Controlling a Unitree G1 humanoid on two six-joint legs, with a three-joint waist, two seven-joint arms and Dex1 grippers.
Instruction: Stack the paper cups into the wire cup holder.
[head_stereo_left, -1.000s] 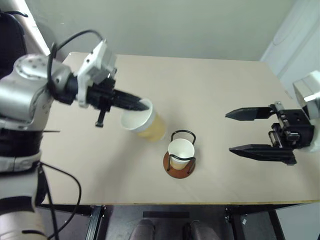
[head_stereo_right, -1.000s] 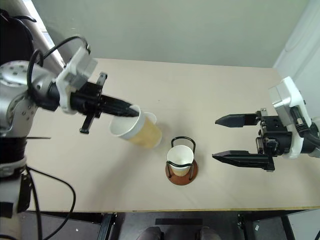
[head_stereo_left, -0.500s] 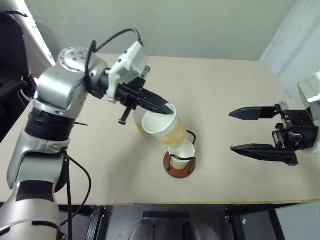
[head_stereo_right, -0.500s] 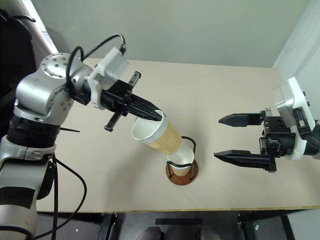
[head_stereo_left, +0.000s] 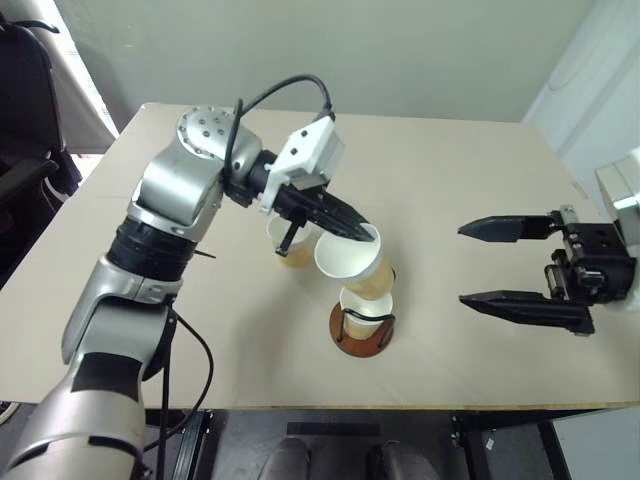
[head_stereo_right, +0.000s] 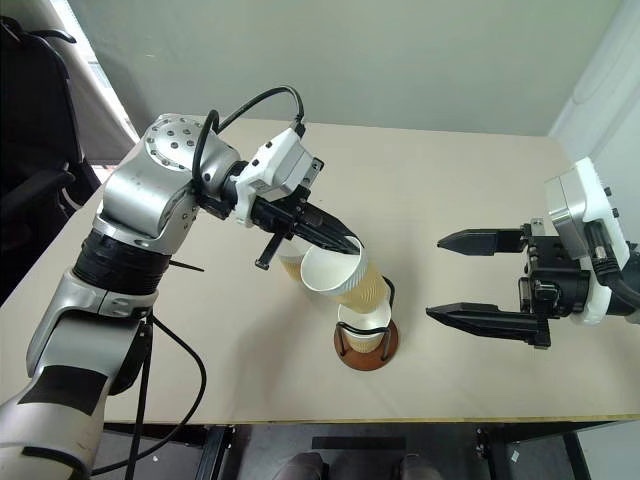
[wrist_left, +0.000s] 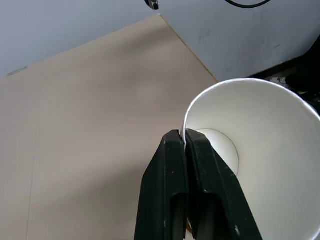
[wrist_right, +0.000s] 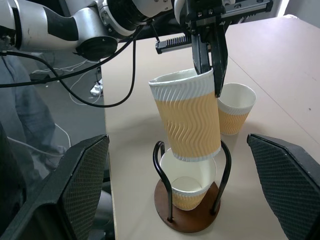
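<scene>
Above the wire cup holder (head_stereo_left: 360, 335), the left gripper (head_stereo_left: 368, 236) pinches a paper cup (head_stereo_left: 353, 264).

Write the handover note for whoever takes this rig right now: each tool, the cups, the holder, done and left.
Left tool: shut on the rim of a paper cup, held tilted just above the wire cup holder.
Right tool: open, holding nothing, off to the holder's right.
Done: one cup sits in the holder.
Left: seat the held cup into it, then fetch the third cup, standing on the table behind the holder.
</scene>
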